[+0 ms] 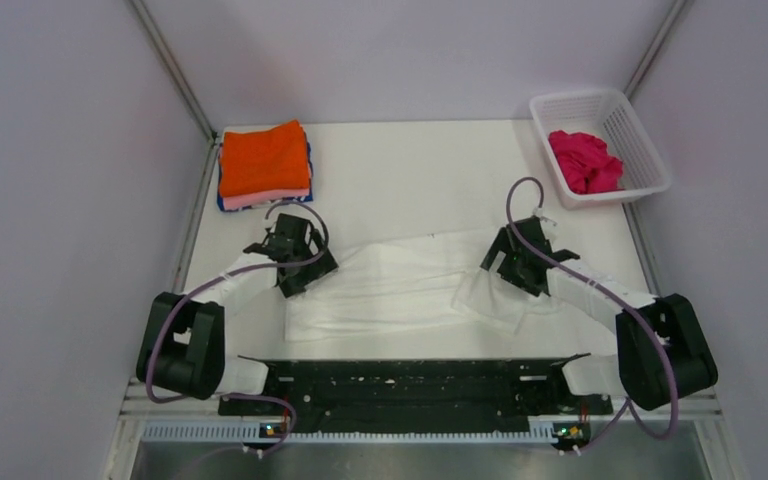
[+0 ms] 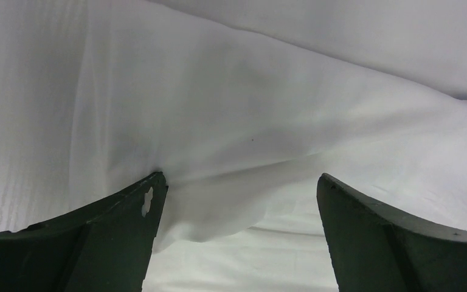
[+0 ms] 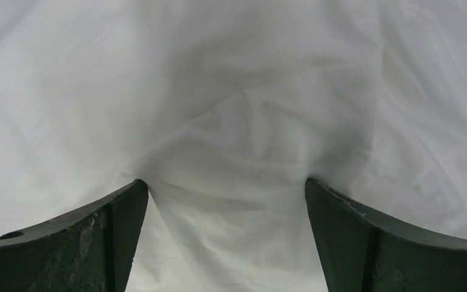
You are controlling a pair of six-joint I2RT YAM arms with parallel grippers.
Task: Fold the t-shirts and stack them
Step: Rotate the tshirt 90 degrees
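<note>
Shirt layout: white t-shirt (image 1: 390, 285) lies rumpled at centre of table (image 1: 420, 170), long axis left-right; collar end cannot be told. Left gripper (image 2: 238, 182) over its left end, right gripper (image 3: 226, 185) over its right end. Both pincers spread wide, cloth bunched between the fingers, not pinched. Folded stack far left: orange t-shirt (image 1: 264, 160) on top, pink t-shirt (image 1: 265, 197) beneath. Magenta t-shirt (image 1: 584, 160) heaped in basket (image 1: 640, 135), far right.
</note>
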